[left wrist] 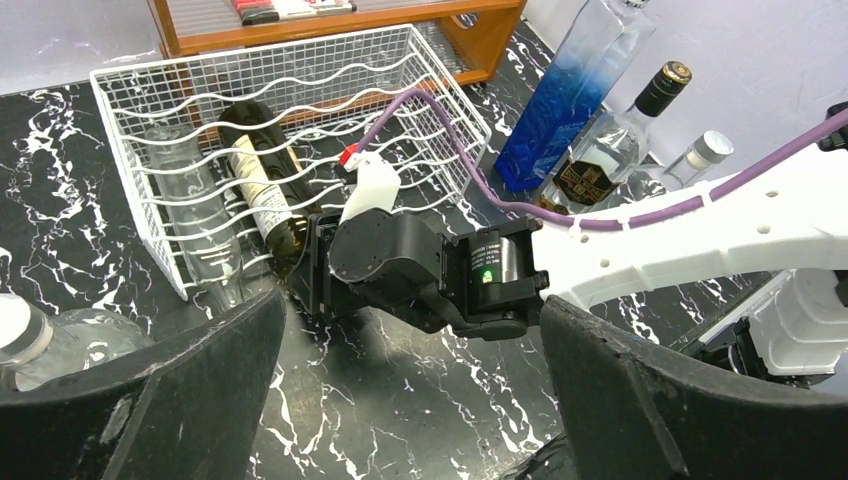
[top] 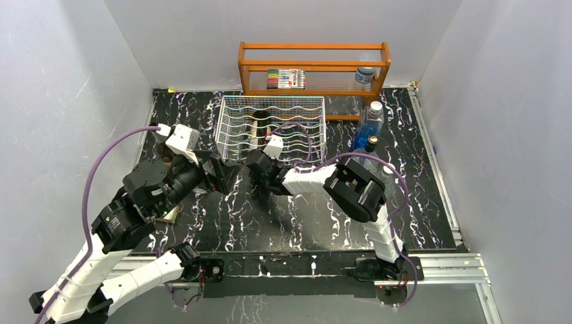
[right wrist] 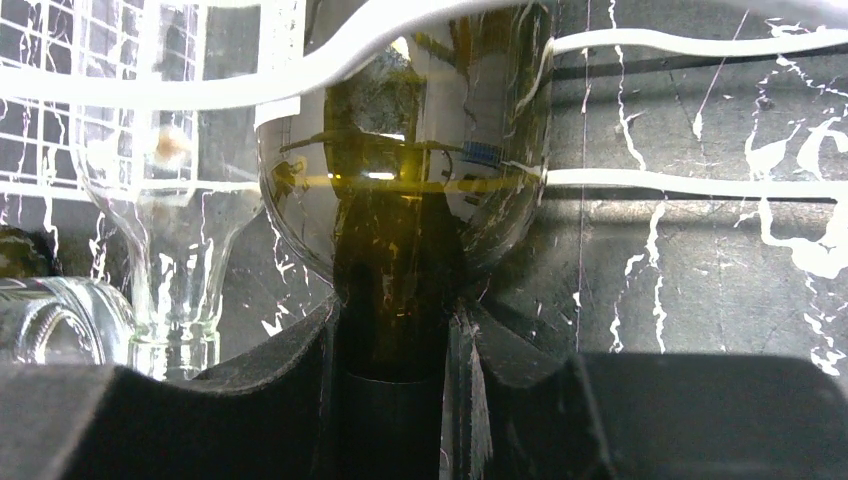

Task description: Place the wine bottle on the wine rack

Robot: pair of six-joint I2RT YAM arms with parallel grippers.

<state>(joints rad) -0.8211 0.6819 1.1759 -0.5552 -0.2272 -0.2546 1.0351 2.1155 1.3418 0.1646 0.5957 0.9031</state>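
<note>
1. Top view: White walls stand round a black desk with white marble streaks. At the back is an orange wooden shelf holding a row of markers. Their writing is too small to read. The white wine rack sits in front of the shelf. The wine bottle lies inside the rack, with its neck pointing to the near side. The right gripper is at that neck. The left gripper hangs near it on the left and holds nothing.

2. Left wrist view: The left gripper's fingers are spread wide with nothing held between them. The wine bottle is dark glass with a pale label. The label has print, but I cannot read it. A clear bottle lies beside it in the rack. Outside the rack stand a blue bottle and a black-label bottle, whose label is also too blurry to read.

3. Right wrist view: The right gripper is clenched on the thin dark neck, just under the round shoulder. The glass shines, so I think it is smooth and slippery. It is hard, likely heavy, and could break if dropped. The neck is a good thin place to hold. But the fat, heavy end is far from the fingers, so the rack's wires should carry the weight.
</note>
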